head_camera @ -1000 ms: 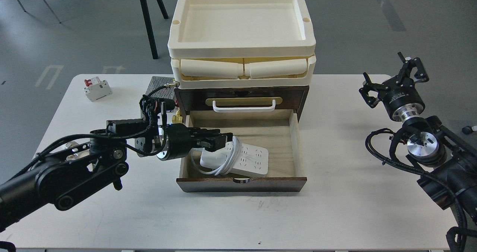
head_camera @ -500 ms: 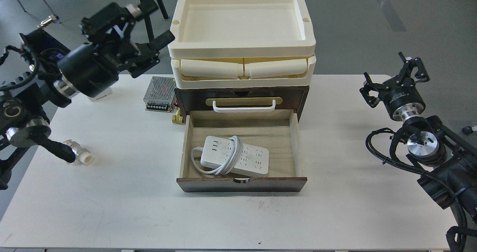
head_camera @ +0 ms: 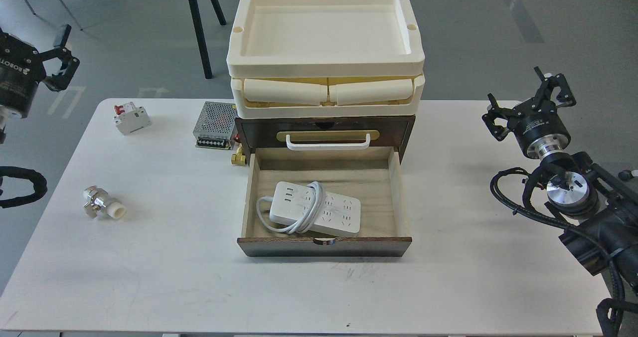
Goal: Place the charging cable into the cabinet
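Note:
The charging cable (head_camera: pixel 315 214), a flat white power strip with its cord looped around it, lies flat in the open pale-wood drawer (head_camera: pixel 397 192) of the cabinet (head_camera: pixel 398 127), a dark brown chest with a brass plate and white handle. My left gripper (head_camera: pixel 66 52) is open and empty, raised off the table's far left corner, far from the drawer. My right gripper (head_camera: pixel 528 102) is open and empty, above the table's right edge.
Cream trays (head_camera: pixel 326 38) are stacked on the cabinet. On the white table (head_camera: pixel 149 277) left of the cabinet are a perforated metal power supply (head_camera: pixel 216 125), a white circuit breaker (head_camera: pixel 130 118), a brass fitting (head_camera: pixel 239 156) and a metal fitting with a white end (head_camera: pixel 103 203).
My left gripper has let go of the charging cable in the drawer and pulled back up and to the far left. The cable stays in the drawer. The right arm has barely moved.

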Tool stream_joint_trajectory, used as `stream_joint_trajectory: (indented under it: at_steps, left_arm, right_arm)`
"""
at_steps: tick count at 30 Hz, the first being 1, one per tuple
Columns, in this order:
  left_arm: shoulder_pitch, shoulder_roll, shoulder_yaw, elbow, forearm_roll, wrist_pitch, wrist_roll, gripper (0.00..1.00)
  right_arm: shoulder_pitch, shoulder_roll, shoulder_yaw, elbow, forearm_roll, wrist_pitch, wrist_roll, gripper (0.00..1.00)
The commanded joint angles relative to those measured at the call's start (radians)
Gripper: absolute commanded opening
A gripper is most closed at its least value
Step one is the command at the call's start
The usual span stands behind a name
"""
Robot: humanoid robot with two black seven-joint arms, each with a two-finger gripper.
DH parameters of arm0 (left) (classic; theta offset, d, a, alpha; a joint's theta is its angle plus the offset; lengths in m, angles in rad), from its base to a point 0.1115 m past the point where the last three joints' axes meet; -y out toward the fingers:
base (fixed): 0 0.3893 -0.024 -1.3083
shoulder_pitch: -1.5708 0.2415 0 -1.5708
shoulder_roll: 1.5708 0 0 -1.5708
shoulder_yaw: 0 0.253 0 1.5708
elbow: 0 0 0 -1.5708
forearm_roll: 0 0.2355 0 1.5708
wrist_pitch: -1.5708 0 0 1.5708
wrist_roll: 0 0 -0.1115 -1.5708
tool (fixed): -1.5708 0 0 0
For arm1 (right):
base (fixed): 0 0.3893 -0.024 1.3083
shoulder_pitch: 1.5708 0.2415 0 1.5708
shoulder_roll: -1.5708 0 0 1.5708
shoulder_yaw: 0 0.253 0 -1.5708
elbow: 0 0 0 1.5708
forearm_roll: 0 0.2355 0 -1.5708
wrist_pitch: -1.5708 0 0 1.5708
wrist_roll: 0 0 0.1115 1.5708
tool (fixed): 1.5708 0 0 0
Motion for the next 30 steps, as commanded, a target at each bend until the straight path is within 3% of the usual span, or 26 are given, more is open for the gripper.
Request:
stream_joint_trajectory:
  at_steps: [1, 3, 17, 30]
  left_arm:
    - [-0.013, -0.094, -0.010, 0.107, -0.026, 0.000, 0.110, 1.00]
    - [-0.014, -0.131, -0.008, 0.154, -0.042, 0.000, 0.130, 1.00]
    - [-0.097, -0.299, 0.007, 0.347, -0.043, 0.000, 0.131, 1.00]
    - [-0.105, -0.299, -0.008, 0.349, -0.059, 0.000, 0.128, 1.00]
  right_arm:
    - [0.000, -0.001, 0.014, 0.000, 0.005, -0.001, -0.002, 1.00]
    - [-0.001, -0.001, 0.017, 0.001, 0.006, 0.002, -0.005, 1.00]
    - [-0.001, -0.001, 0.017, 0.003, 0.005, 0.008, 0.001, 1.00]
    - [-0.002, -0.003, 0.016, 0.006, 0.005, 0.011, 0.007, 1.00]
